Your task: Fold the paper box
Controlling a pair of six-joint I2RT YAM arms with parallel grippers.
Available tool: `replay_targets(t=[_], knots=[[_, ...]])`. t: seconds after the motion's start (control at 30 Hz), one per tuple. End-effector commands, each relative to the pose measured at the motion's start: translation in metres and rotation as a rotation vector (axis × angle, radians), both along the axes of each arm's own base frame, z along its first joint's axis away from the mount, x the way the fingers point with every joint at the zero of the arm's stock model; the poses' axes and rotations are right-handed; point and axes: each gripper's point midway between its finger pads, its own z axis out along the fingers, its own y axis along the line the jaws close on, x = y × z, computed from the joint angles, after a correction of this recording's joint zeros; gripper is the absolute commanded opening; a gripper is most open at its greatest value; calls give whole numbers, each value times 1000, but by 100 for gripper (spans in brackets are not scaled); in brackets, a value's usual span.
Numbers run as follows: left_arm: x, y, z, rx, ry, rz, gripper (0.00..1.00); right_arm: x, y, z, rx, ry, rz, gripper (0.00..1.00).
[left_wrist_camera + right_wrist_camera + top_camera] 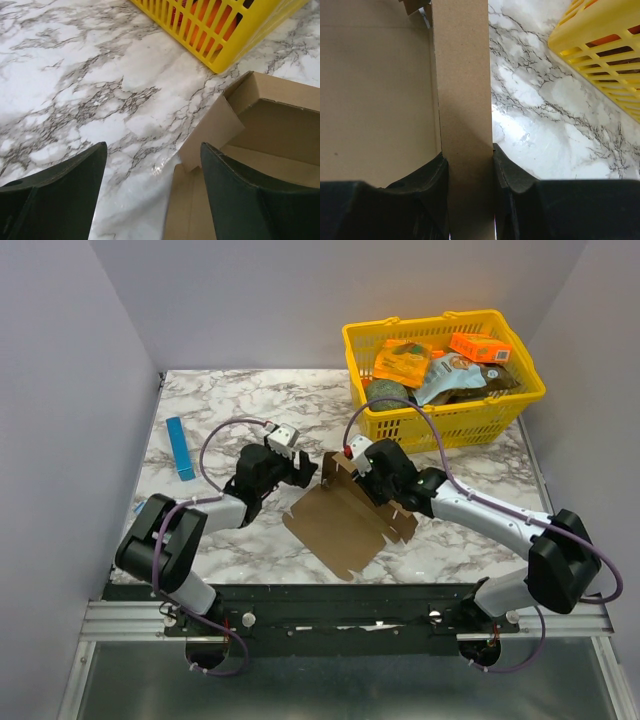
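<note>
Wall (462, 75) of paper box (345, 520) is clamped by right gripper (468, 160); adjacent flap (212, 132) is best creased by released, empty left gripper (152, 150).

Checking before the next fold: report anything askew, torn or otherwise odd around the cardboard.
Nothing torn or spilled. The paper box lies diagonal to the table edge, half-formed: one wall stands upright, clamped in the right gripper's jaws, the rest mostly flat. The left gripper is open beside it.

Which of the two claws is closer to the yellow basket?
The right gripper. It pinches a raised wall of the cardboard box just in front of the basket; the left gripper is open, farther left, beside the box's left end.
</note>
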Motion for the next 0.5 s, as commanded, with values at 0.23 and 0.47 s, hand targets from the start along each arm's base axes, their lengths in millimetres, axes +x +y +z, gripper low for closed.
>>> replay_targets(t=[0.23, 0.47], knots=[[2, -44, 2, -52, -50, -255, 70, 10, 3, -2, -45, -30, 28, 18], [-5, -55, -2, -67, -30, -325, 65, 12, 6, -3, -49, -30, 32, 18]])
